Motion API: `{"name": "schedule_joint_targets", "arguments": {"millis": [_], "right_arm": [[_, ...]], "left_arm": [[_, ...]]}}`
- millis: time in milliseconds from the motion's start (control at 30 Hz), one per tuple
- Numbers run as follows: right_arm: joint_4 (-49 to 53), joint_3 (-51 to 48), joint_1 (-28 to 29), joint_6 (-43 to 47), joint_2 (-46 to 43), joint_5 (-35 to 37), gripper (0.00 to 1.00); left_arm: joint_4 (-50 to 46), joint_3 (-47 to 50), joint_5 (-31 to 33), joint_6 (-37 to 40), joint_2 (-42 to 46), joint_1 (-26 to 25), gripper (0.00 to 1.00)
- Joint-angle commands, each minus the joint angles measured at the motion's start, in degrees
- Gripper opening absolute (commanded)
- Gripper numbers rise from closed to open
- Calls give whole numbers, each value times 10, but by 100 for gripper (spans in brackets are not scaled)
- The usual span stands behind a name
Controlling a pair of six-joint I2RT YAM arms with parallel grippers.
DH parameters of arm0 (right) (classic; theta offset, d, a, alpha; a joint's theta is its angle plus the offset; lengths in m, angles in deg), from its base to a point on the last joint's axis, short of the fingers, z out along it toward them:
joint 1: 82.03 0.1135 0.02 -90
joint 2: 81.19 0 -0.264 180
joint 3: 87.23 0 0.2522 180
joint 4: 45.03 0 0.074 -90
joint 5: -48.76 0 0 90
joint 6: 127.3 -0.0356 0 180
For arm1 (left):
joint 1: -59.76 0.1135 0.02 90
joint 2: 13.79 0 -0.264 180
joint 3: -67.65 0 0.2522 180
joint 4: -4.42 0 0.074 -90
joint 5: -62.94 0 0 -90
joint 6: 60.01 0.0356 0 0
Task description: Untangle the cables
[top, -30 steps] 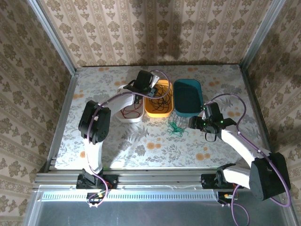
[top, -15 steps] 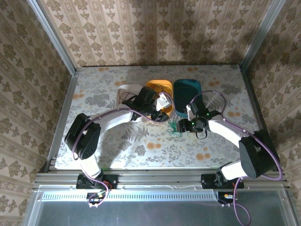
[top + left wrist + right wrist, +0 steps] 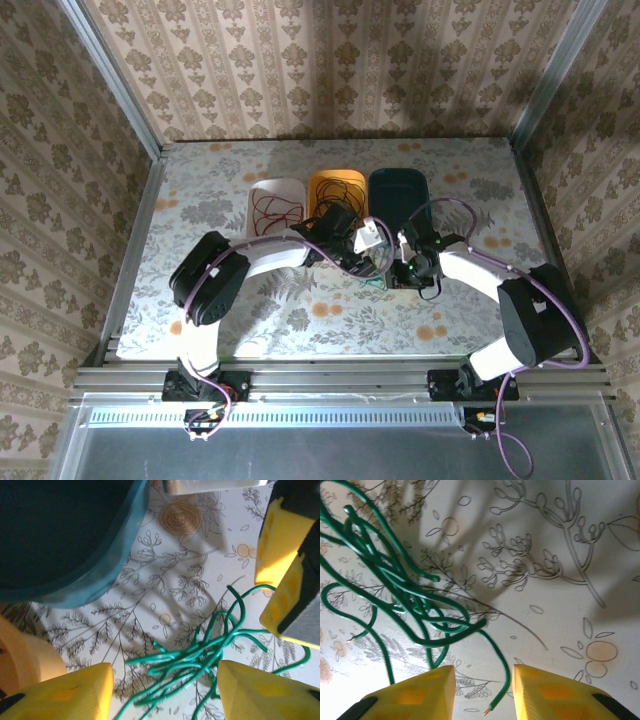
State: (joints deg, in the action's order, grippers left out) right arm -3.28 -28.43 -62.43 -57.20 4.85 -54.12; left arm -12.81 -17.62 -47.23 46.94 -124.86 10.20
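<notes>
The green cables (image 3: 200, 655) lie in a loose tangle on the flowered table, in front of the trays (image 3: 381, 282). My left gripper (image 3: 164, 680) hangs over them, open, with the tangle between its yellow fingers (image 3: 65, 695) and touching neither. From the other side my right gripper (image 3: 484, 680) stands open by a narrower gap, one bare-tipped green cable end (image 3: 497, 700) lying loose between its fingers. Red cables (image 3: 275, 208) lie in the white tray (image 3: 262, 187). Black cables (image 3: 335, 197) lie in the orange tray (image 3: 324, 178). Both grippers (image 3: 380, 262) (image 3: 398, 272) meet at the tangle.
A teal tray (image 3: 398, 200) stands to the right of the orange one, its rim (image 3: 107, 565) close above the left gripper. The right gripper's yellow pads (image 3: 280, 555) show at the left wrist view's right edge. Metal posts and papered walls close off the table.
The left arm has swung from over the trays down to the green tangle. The right arm has moved left to it, and its jaws have narrowed.
</notes>
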Motion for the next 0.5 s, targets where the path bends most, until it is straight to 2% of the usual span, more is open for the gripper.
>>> {"name": "schedule_joint_targets", "arguments": {"millis": [0,133,267,467], "right_arm": [[-1,-2,-10,-5,16,-17,32],[-5,2,-14,-3,26,-22,20],[-4,-4,-14,-4,6,-12,3],[-10,-21,-19,-8,-81,-1,0]], "left_arm": [[24,-24,-7,-6,-22,-8,57],[22,-35,-5,-13,-41,-12,55],[17,-45,-6,-14,-50,-13,52],[10,-47,-6,-17,-48,-13,48]]}}
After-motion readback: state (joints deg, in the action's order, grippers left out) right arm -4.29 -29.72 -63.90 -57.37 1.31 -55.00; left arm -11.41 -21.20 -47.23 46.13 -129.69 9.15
